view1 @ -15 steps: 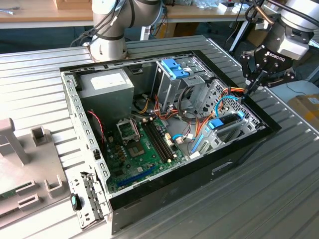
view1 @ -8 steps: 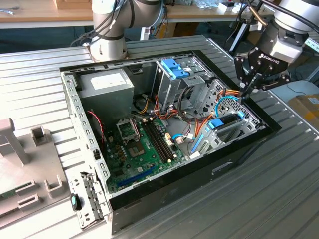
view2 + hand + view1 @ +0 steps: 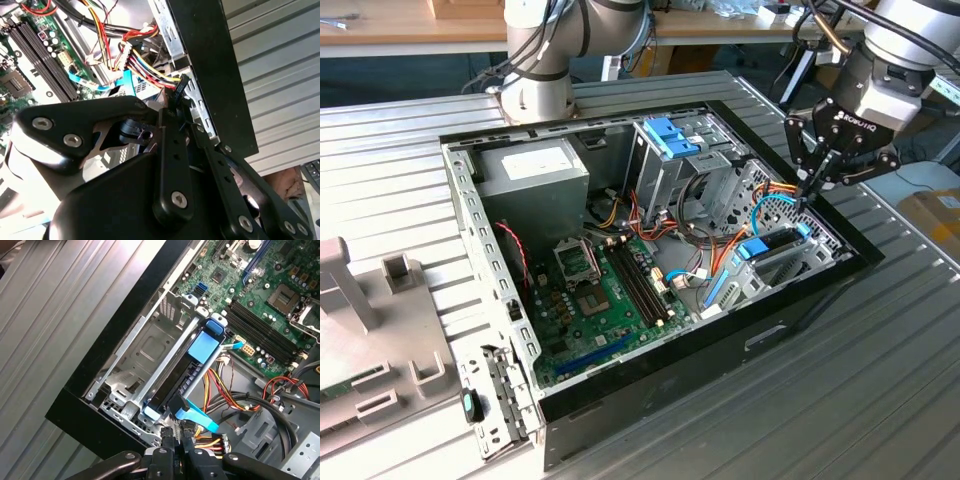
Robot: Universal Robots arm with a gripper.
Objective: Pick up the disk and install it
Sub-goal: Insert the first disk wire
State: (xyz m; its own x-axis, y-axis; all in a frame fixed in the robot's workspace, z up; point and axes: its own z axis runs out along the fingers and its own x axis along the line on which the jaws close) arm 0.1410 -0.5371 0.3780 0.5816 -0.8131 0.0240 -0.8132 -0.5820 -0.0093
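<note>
Exterior view has the black, steel-lined computer case point(image 3: 790, 330) lying open on the ribbed metal counter point(image 3: 880, 400). At about 3 o'clock from the green motherboard point(image 3: 600, 300), the disk point(image 3: 778, 243) point(image 3: 200, 352) sits slotted into a perforated grey bay, a flat dark slab edged by its smooth light-blue plastic rail. At the disk's 1 o'clock the matte black pincer point(image 3: 807, 197) point(image 3: 177, 439) hangs closed, its angular links tapering to a point just beside orange and yellow wires point(image 3: 212, 387).
</note>
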